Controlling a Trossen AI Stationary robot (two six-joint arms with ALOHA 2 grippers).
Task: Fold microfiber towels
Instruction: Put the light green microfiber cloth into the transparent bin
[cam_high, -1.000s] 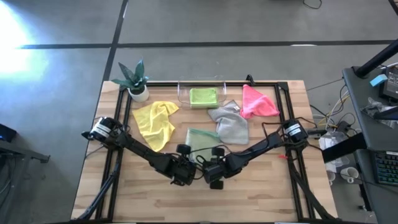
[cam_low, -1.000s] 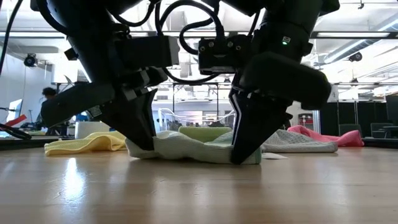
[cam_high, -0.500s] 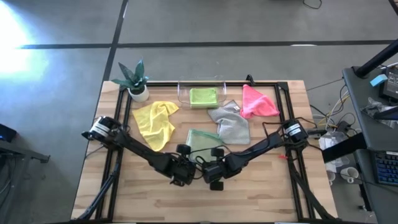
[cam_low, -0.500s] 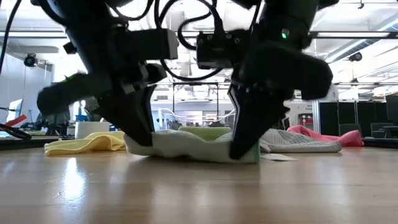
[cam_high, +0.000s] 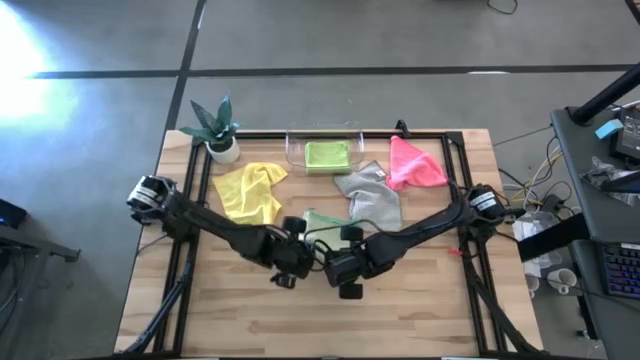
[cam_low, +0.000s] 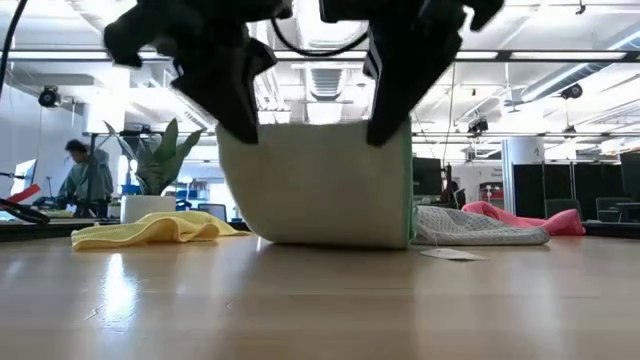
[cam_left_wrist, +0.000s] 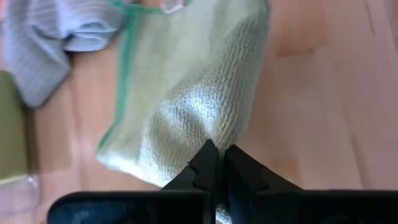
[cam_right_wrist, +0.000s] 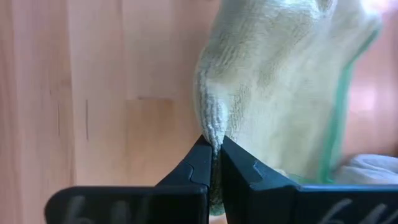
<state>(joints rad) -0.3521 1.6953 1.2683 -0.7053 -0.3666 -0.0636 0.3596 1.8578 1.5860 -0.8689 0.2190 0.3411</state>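
My left claw (cam_left_wrist: 216, 163) and right claw (cam_right_wrist: 214, 155) each pinch a corner of the pale sage towel (cam_low: 315, 180), its nubby, green-edged cloth hanging as a soft rectangle, lower edge on the wooden desk (cam_low: 320, 300).

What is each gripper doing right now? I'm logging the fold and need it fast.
Left gripper: shut on one corner of the pale sage green towel.
Right gripper: shut on the towel's other near corner, lifted off the table.

no legible text, labels, brand marks, numbers or signs in any view, small white tag on wooden counter unreadable
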